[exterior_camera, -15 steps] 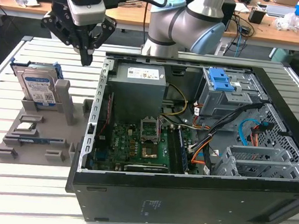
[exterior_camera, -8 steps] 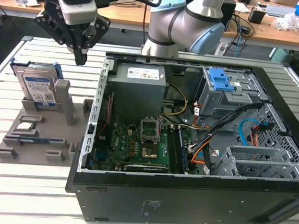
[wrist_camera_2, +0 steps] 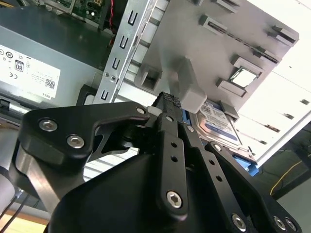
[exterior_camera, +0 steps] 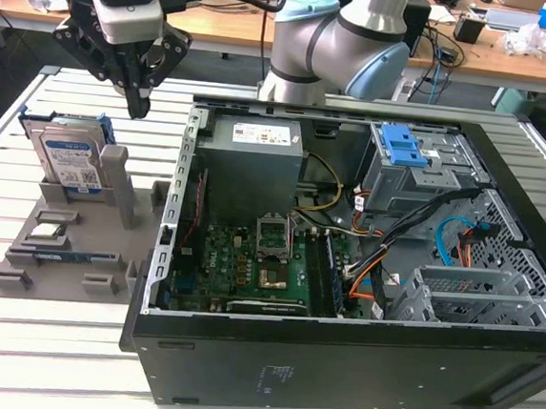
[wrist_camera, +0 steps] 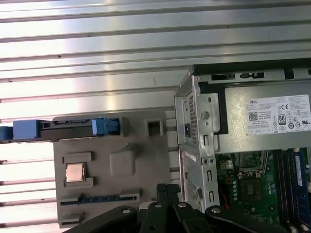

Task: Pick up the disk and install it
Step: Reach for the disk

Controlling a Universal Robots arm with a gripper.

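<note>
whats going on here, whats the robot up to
The arm holds its claw well above the grey holder, some way off the disk and not touching it. The claw is shut and empty. The disk stands on edge in a slot of the holder, to the exterior view's left of the open computer case. So the disk is not picked up and not installed yet.
</note>
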